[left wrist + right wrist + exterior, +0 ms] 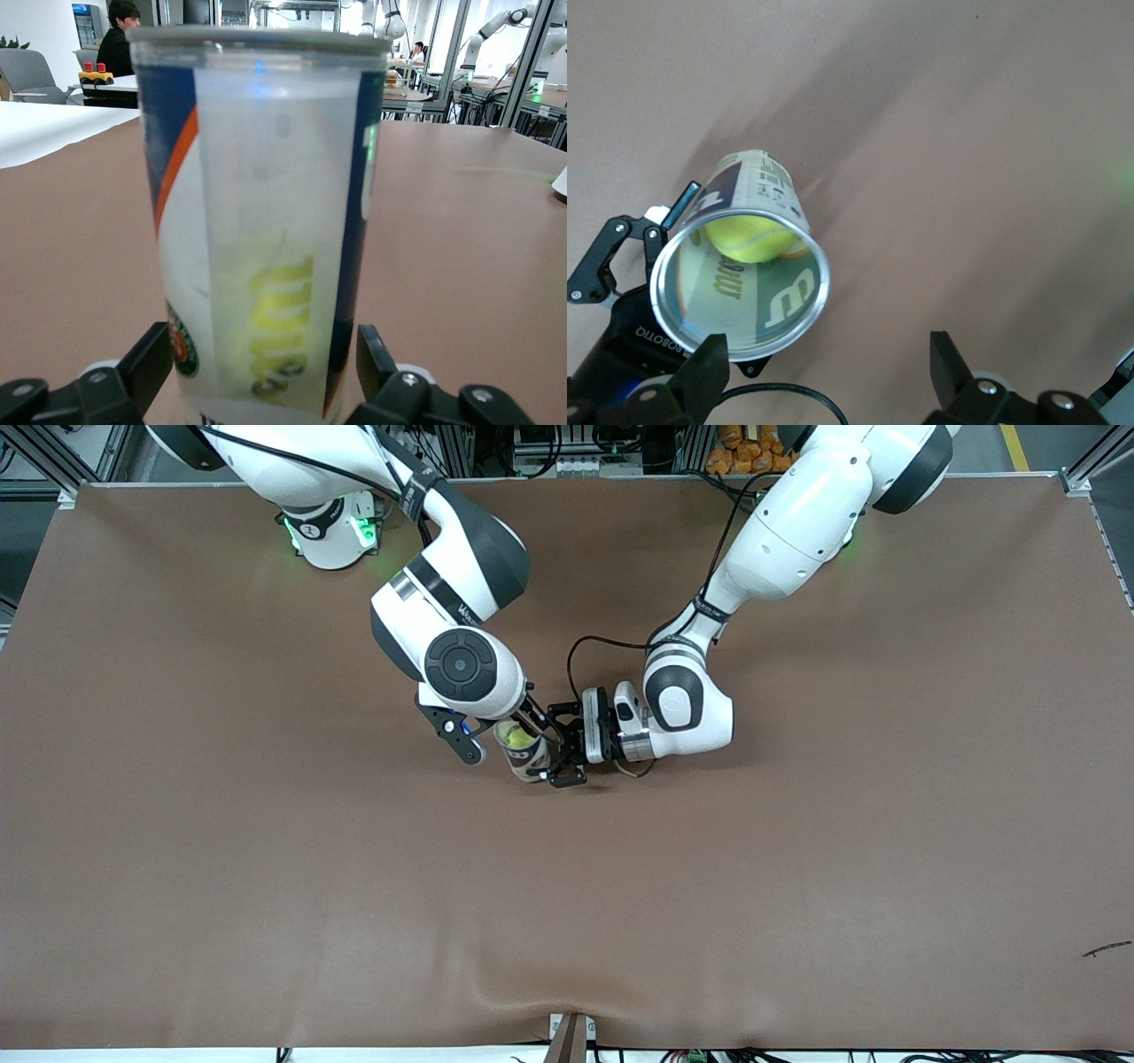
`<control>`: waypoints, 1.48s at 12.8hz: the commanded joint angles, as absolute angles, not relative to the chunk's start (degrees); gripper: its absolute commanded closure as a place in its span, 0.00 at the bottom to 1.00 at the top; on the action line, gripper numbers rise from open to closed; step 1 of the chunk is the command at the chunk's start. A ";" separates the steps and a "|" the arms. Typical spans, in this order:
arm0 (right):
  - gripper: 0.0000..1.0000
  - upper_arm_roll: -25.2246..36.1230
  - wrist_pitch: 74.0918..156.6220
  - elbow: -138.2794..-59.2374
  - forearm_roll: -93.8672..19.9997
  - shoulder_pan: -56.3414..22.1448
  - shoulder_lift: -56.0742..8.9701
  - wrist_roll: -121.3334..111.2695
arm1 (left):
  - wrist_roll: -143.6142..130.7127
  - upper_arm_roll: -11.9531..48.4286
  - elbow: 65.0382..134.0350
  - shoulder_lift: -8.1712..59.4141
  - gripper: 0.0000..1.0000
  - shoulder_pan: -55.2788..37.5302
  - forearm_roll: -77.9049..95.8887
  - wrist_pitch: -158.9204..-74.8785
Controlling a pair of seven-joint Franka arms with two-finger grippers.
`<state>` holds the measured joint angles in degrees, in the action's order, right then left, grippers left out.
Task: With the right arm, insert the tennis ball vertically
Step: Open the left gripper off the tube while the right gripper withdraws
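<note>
While the can [526, 753] stands upright at mid-table, long axis vertical and open mouth up, we see the tennis ball [750, 235] resting inside it. Our left gripper [266, 376] brackets its base, fingers spread, slightly apart from it. Our right gripper [828, 372] hangs over it, jaws wide, empty.

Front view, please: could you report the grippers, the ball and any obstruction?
Right gripper open above the clear plastic tennis-ball can. Left gripper open, flanking the can. Yellow tennis ball inside the can. No obstruction seen.
</note>
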<state>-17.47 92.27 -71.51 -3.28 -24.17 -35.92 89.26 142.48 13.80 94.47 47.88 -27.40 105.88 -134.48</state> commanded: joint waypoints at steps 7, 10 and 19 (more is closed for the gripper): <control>0.00 -17.75 89.14 -71.10 -2.82 -15.92 -29.27 66.41 | 143.88 13.45 99.74 45.27 0.00 -26.02 106.70 -134.91; 0.00 -17.67 85.96 -73.72 -2.73 -9.43 -25.77 50.50 | 143.79 13.45 105.36 40.80 0.00 -24.70 106.61 -134.30; 0.00 -12.59 87.44 -82.07 1.76 -2.54 -14.52 12.07 | 140.90 13.45 111.97 34.72 0.00 -15.84 96.61 -131.40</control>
